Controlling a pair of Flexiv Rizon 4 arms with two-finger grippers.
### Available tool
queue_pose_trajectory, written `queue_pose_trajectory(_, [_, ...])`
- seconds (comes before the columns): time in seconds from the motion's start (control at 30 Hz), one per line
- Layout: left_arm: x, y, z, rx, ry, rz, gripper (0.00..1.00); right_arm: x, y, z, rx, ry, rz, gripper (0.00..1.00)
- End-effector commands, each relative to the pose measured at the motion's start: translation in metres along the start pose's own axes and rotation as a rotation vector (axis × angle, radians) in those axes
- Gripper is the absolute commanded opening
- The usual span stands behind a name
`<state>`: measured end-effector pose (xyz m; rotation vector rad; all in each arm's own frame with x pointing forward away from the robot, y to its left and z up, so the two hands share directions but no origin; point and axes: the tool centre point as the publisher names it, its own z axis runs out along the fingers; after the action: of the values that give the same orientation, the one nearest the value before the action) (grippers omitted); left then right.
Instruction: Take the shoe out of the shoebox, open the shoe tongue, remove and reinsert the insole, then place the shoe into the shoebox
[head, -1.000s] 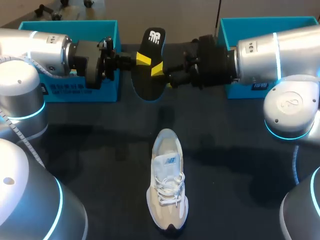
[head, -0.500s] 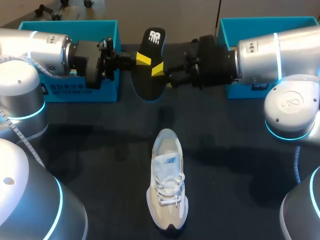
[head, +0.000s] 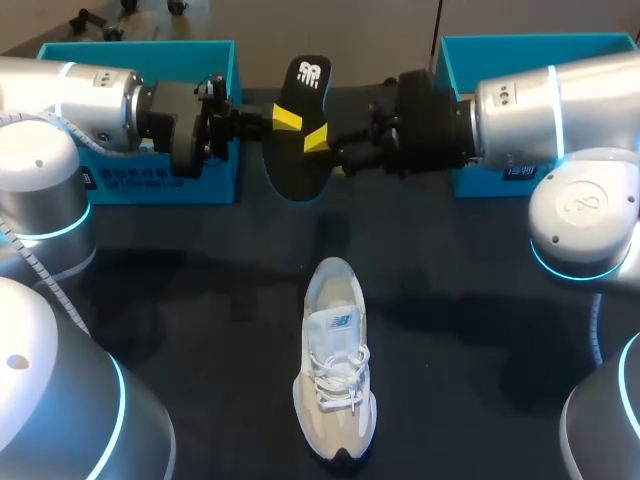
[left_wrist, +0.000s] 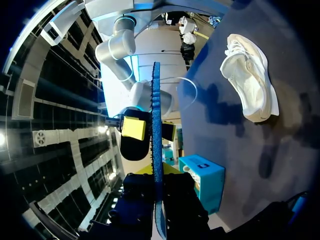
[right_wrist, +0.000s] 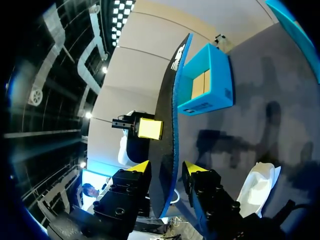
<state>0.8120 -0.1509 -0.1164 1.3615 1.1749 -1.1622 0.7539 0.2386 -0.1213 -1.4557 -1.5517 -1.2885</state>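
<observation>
Left claw (head: 284, 120) and right claw (head: 318, 139) pinch a thin black insole (head: 295, 170), blue-edged

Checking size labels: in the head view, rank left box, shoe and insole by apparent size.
left box, though partly hidden
shoe
insole: raised nearer the camera, so its rank against the shoe is unsure

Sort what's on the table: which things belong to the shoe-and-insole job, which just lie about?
Job: insole; shoe; left gripper; right gripper; one teal box as shoebox.
Lying about: maybe the left teal box or right teal box; can't tell which.
</observation>
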Motion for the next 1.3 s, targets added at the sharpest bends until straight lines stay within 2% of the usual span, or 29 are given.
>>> queue_pose_trajectory(0.03, [0.000,0.000,0.001,-0.002,0.001,0.001,0.00,0.000,-0.001,0.003,-0.004,0.000,0.001,0.40])
queue_pose_trajectory(0.6, [0.000,0.000,0.001,-0.002,0.001,0.001,0.00,0.000,-0.001,0.003,-0.004,0.000,0.001,0.40])
queue_pose_trajectory(0.63, [0.000,0.000,0.001,-0.002,0.001,0.001,0.00,0.001,0.006,0.023,0.049,0.106,0.026,0.34])
queue_pose_trajectory(1.3, [0.000,0.000,0.001,-0.002,0.001,0.001,0.00,0.000,0.003,0.016,0.038,0.110,0.028,0.32])
